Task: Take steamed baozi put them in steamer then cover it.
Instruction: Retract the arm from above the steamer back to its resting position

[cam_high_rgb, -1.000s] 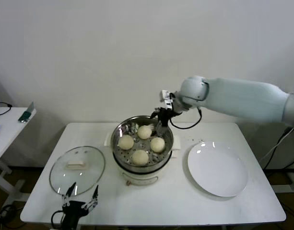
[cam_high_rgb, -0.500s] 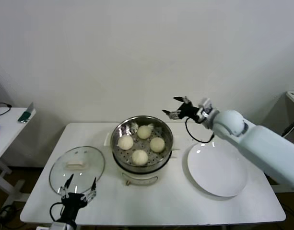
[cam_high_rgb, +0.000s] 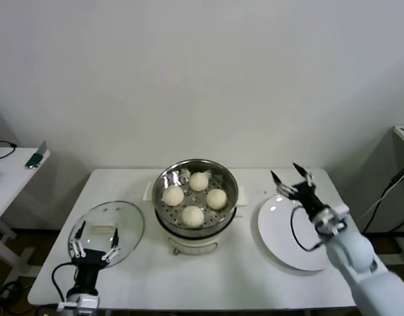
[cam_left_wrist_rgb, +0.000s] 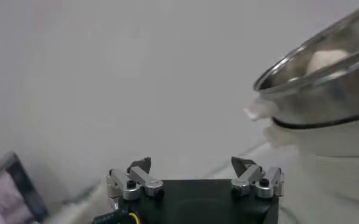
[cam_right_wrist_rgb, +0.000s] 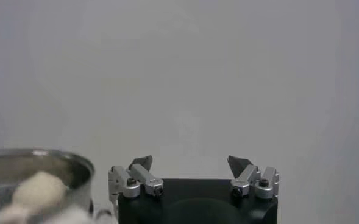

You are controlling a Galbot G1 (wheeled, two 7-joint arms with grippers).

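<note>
Already four baozi (cam_high_rgb: 194,196) sit in the steamer (cam_high_rgb: 196,227), whose glass lid (cam_high_rgb: 107,232) lies on the table (cam_high_rgb: 241,276) beside it. Left gripper (cam_high_rgb: 93,243) hangs over the lid, right gripper (cam_high_rgb: 292,181) over the plate (cam_high_rgb: 300,253); both have fingers spread and hold nothing.

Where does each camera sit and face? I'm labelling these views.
Head: high, looking down at the table, steamer, lid, plate; both grippers, left, right, open.
Left wrist: behind the open left gripper, facing the steamer from low.
Right wrist: behind the open right gripper, facing the wall.
Shared: all show the steamer with baozi.
</note>
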